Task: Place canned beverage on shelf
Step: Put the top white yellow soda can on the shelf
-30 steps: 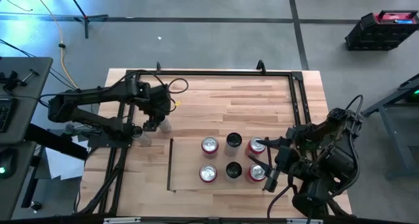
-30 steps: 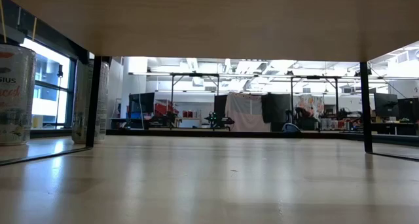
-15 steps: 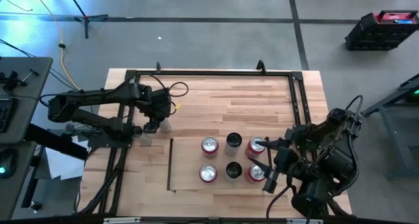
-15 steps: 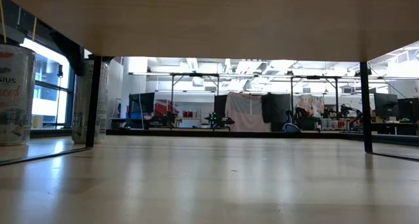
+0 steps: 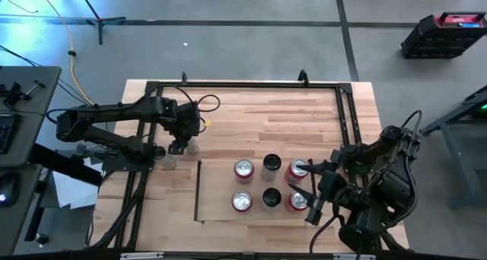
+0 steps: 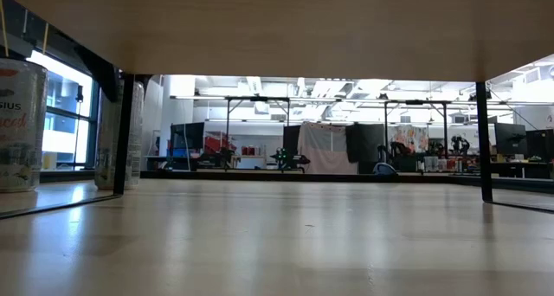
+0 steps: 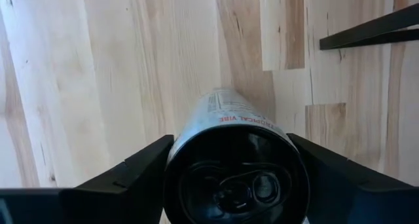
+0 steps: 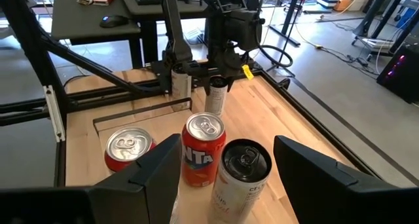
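A slim pale can with a black top [image 7: 226, 116] stands upright on the wooden tabletop [image 5: 251, 115], left of the shelf [image 5: 217, 185]. My left gripper [image 5: 180, 144] points down over the can and is shut on it. The shelf, a pale panel with a dark rail [image 5: 199, 191] on its left side, bears several cans, red ones [image 5: 243, 169] and dark-topped ones [image 5: 272, 197]. My right gripper [image 5: 308, 185] hangs open above the shelf's right end and holds nothing. The low view looks under the shelf and shows the held can [image 6: 112, 131] behind a dark post. My left gripper pinches the can by its upper wall [image 7: 178, 140], just under the rim, one finger [image 7: 141, 165] on each side. The fingers come from above, pointing steeply down. The can is upright; in the low view its lower part [image 6: 108, 179] stands at the tabletop.
A second pale can [image 5: 166, 161] stands near the table's left frame, just beside the held one; it shows large in the low view [image 6: 17, 123]. A black tube frame [image 5: 251, 85] runs round the tabletop. Bare wood lies between the held can and the shelf.
My left gripper has sunk a little around the can; in the low view a dark finger now shows beside the can's top, where none showed a second ago. The can stands where it did. My right arm has kept still.
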Controlling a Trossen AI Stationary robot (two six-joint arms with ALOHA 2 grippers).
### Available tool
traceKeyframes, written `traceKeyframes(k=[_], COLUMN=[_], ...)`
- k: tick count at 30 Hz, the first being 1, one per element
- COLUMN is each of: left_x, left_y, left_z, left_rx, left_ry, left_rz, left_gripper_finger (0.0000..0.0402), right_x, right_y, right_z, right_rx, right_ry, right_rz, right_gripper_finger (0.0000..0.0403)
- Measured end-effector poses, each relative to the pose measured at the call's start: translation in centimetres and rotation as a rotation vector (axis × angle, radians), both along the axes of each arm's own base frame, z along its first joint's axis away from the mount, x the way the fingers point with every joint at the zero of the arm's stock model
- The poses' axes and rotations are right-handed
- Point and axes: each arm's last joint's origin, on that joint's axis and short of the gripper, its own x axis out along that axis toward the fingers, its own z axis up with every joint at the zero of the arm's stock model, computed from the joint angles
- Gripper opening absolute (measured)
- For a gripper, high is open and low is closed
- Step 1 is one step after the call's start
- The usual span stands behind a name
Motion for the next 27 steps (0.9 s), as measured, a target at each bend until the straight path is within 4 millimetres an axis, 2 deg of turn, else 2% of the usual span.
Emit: traceKeyframes(k=[11, 22, 27], left_x=[-0.17, -0.2, -0.21], left_y=[0.0, -0.01, 0.0], left_z=[-0.21, -0.2, -0.17], left_rx=[0.005, 0.01, 0.003], left_ry=[0.029, 0.032, 0.03], left_rz=[0.0, -0.03, 0.007], left_gripper_finger=[0.0296, 0.0291, 0.0264], right_x=[0.01, 0.03, 0.04], right_y=[0.02, 0.04, 0.04], right_z=[0.01, 0.03, 0.03], right_rx=[0.003, 0.006, 0.006], right_ry=[-0.002, -0.005, -0.005], right_rz=[0.0, 0.0, 0.0], right_gripper_finger=[0.0228, 0.0228, 0.0228])
